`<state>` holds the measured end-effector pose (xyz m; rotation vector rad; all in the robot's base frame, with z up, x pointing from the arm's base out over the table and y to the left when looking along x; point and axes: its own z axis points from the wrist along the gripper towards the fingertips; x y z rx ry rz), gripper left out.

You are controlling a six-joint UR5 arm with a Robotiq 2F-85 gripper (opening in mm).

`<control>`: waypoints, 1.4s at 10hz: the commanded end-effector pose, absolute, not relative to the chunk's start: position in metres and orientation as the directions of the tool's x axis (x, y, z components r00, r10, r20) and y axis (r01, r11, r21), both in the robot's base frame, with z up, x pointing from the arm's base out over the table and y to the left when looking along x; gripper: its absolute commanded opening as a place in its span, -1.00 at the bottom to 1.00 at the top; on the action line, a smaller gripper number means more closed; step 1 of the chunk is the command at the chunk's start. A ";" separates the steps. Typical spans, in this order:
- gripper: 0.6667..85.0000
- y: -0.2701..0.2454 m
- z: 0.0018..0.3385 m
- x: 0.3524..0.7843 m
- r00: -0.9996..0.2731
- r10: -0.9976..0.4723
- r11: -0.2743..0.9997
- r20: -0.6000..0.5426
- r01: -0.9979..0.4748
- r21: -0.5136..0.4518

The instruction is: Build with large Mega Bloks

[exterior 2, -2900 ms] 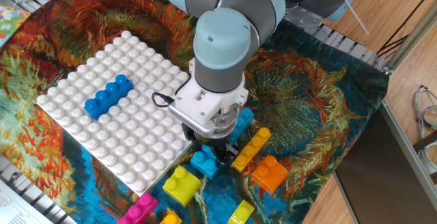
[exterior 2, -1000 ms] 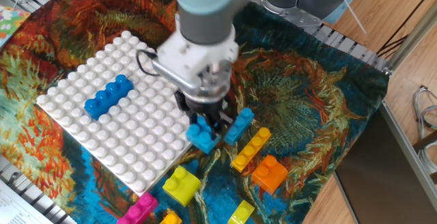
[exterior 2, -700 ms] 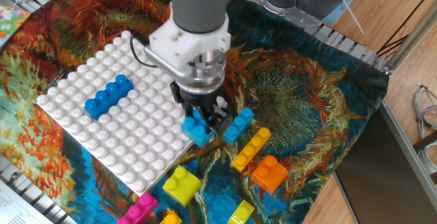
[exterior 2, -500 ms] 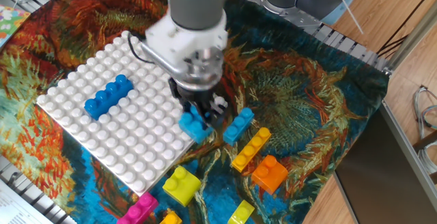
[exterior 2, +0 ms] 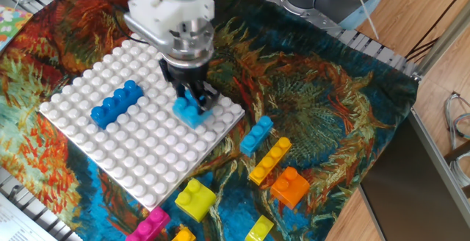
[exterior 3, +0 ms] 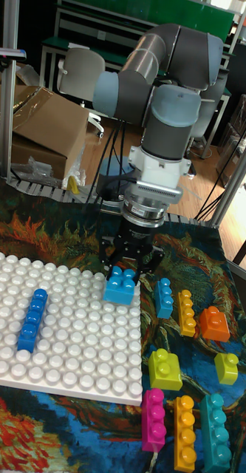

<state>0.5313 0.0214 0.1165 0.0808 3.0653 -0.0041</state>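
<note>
**Light blue brick held over the white plate**

Cloth [exterior 2: 323, 101] with a swirling orange, teal and blue pattern covers the table, and a large square white studded plate [exterior 2: 88, 153] lies on it. The tall fixed view shows a workshop behind: a cardboard box [exterior 3: 41, 129], a pale chair [exterior 3: 77, 74] and metal frames. A bare wooden floor [exterior 2: 433, 6] shows beyond the cloth in the fixed view.

The gripper [exterior 2: 192, 98] points straight down over the plate's edge nearest the loose bricks. Its jaws are closed on a short light blue brick [exterior 2: 189, 111], which sits between the dark fingers with its studs up. In the tall view the same brick [exterior 3: 123, 285] hangs at the plate's corner, right under the gripper [exterior 3: 131, 267]. Whether the brick touches the plate's studs cannot be told.

A long dark blue brick [exterior 2: 116, 102] stands pressed on the plate, well apart from the gripper. Off the plate, on the cloth, lie another light blue brick [exterior 2: 256, 134], a long orange-yellow brick [exterior 2: 269, 159], a chunky orange brick [exterior 2: 289, 186], a lime yellow brick [exterior 2: 194, 198], a pink brick [exterior 2: 148, 225] and a small yellow brick [exterior 2: 258, 228]. The tall view adds a teal brick [exterior 3: 215, 430] at the near edge.
</note>
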 end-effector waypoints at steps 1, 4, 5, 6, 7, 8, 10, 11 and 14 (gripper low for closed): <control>-0.98 -0.008 0.118 0.526 -0.995 0.062 0.998 -0.079 0.061 0.009; -0.98 -0.044 0.119 0.515 -0.995 0.000 0.999 -0.104 -0.005 0.042; -0.98 -0.044 0.119 0.514 -0.995 0.012 0.999 -0.100 0.008 0.043; -0.98 -0.050 0.118 0.510 -0.996 0.016 1.000 -0.087 0.014 0.021; -0.98 -0.049 0.118 0.509 -0.997 0.021 0.999 -0.080 0.018 0.027; -0.98 -0.047 0.118 0.508 -0.997 0.023 0.999 -0.079 0.020 0.035; -0.98 -0.043 0.118 0.509 -0.997 0.010 0.999 -0.082 0.006 0.048; -0.98 -0.043 0.118 0.510 -0.996 0.004 0.999 -0.084 0.000 0.047; -0.98 -0.052 0.113 0.515 -0.996 -0.012 0.999 -0.087 -0.015 0.043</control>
